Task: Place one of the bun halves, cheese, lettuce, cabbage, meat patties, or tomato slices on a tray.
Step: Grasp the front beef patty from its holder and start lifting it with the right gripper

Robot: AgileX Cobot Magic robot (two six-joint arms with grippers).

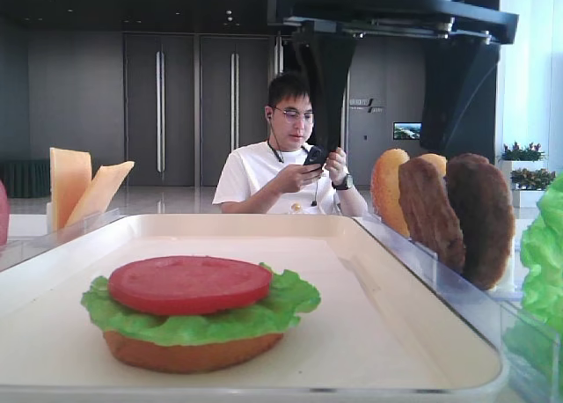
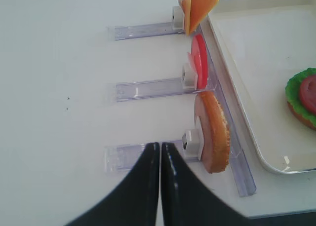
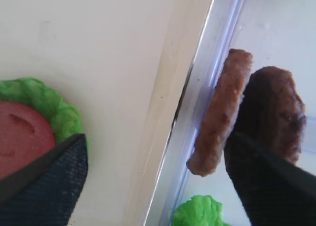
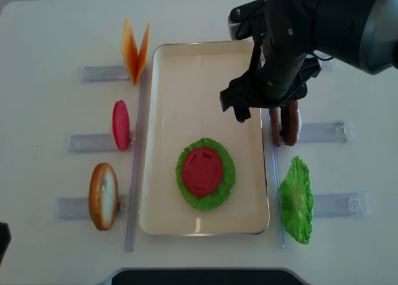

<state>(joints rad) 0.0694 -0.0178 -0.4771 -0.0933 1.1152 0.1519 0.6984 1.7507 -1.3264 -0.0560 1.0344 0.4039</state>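
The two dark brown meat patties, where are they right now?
In the overhead view, the rough dark brown meat patties stand on edge in a clear rack right of the cream rectangular tray, behind the ruffled green lettuce leaf.

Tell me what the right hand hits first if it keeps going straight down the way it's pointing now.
Most likely the meat patties. The right hand is open and points down over the tray's right rim, one finger over the tray and the other over the patties standing in their rack. Depth is unclear, so the rim could come first.

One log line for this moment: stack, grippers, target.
tray: bun, lettuce, tomato stacked | right gripper: open above patties | left gripper: shut, off tray
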